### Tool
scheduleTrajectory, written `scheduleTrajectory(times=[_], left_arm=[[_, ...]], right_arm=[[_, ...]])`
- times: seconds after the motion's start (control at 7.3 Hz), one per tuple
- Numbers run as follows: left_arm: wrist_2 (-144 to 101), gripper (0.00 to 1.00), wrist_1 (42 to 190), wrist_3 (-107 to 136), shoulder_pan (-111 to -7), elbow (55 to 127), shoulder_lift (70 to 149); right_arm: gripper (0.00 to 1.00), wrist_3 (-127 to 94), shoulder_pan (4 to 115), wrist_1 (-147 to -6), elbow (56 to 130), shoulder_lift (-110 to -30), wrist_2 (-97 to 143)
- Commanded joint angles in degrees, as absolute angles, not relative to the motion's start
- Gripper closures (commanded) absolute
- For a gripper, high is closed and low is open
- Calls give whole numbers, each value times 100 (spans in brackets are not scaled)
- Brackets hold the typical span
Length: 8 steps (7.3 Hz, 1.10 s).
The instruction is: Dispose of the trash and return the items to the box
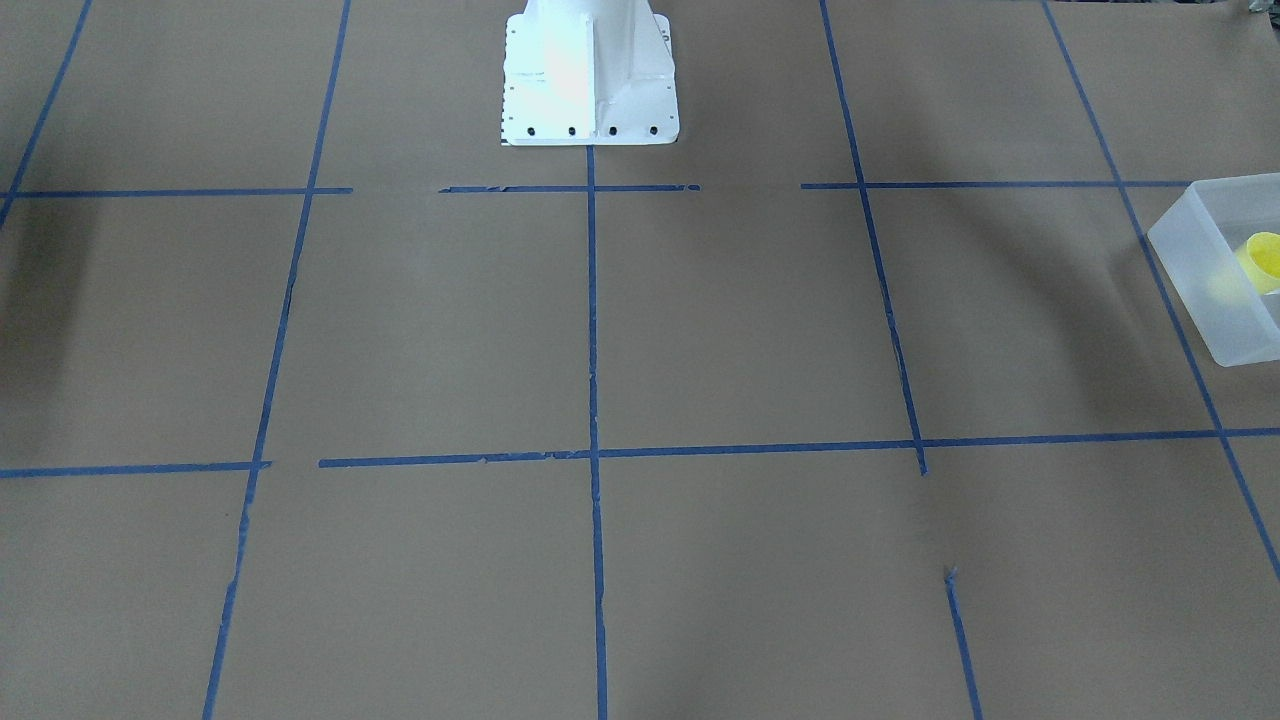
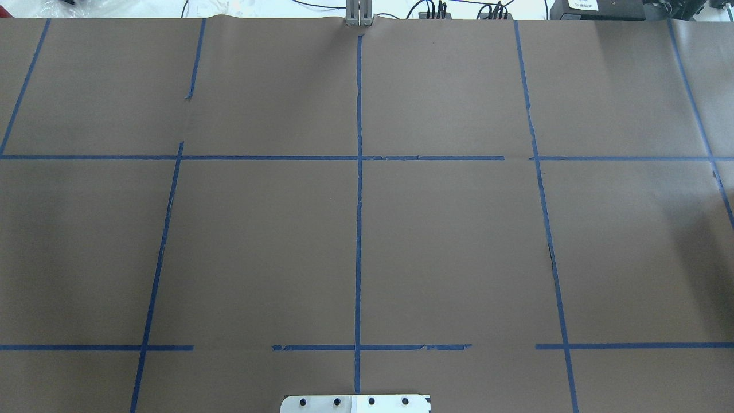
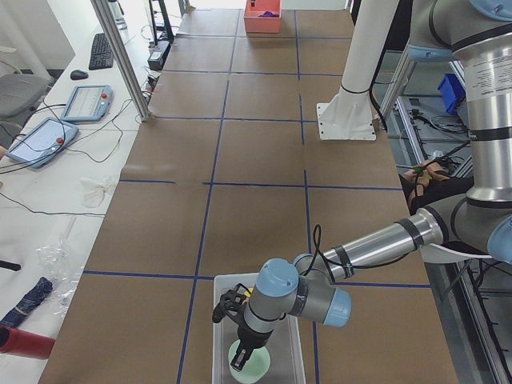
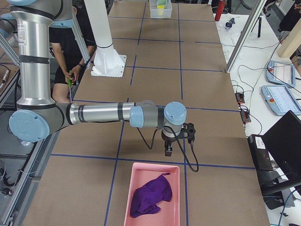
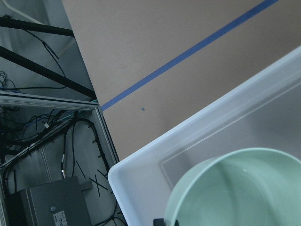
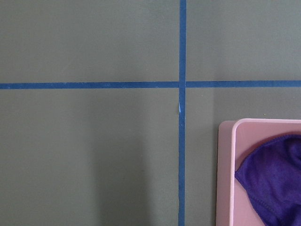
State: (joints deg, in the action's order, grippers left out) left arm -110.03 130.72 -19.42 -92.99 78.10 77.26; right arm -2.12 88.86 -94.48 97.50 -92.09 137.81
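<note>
The bowl (image 3: 260, 366) is inside the box (image 3: 298, 352) with the cup (image 1: 1262, 260), and the left gripper (image 3: 240, 364) is low over it. You cannot tell whether its fingers hold the rim. If they do, raising the arm may drag the bowl out.

A wide table covered in brown paper (image 2: 447, 241) fills most frames, crossed by a grid of blue tape lines (image 2: 359, 229) that are torn in places. In the exterior left view a white side bench (image 3: 40, 240) runs down the left edge, with a black keyboard (image 3: 101, 50) and a grey tablet-shaped pendant (image 3: 86, 102) upper left. A slanting aluminium post (image 3: 120, 52) rises there too. Soft, even light; faint blurred shadows.
</note>
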Motion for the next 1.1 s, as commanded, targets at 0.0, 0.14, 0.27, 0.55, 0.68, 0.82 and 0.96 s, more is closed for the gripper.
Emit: scheduleTrajectory(times=[0.0,0.14,0.27,0.55,0.68,0.82,0.96], left_arm=[[-11074,0,13061,-1916,-9343,7831,7760],[-11474,0,13043,-1907,-9343,7848,7830],[-11792,0,12982,-1829,-9343,7979,7918],[-12188,0,11541,-1276,-9334,8732,8312],[-12486,0,10592,-1266,-9334,8919,8636],[-12802,0,10025,-1222,-9334,9043,8822],[-12927,0,9732,-656,-9325,9166,8850]], right_arm=[[0,-211,8886,-9448,9756,-9202,13781],[0,-220,8886,-9448,9773,-9202,13781],[0,-220,8886,-9448,9773,-9202,13781],[0,-246,8886,-9448,9800,-9176,13781],[0,-246,8886,-9448,9800,-9141,13781],[0,-246,8886,-9448,9809,-9115,13781],[0,-255,8886,-9448,9843,-9114,13790]])
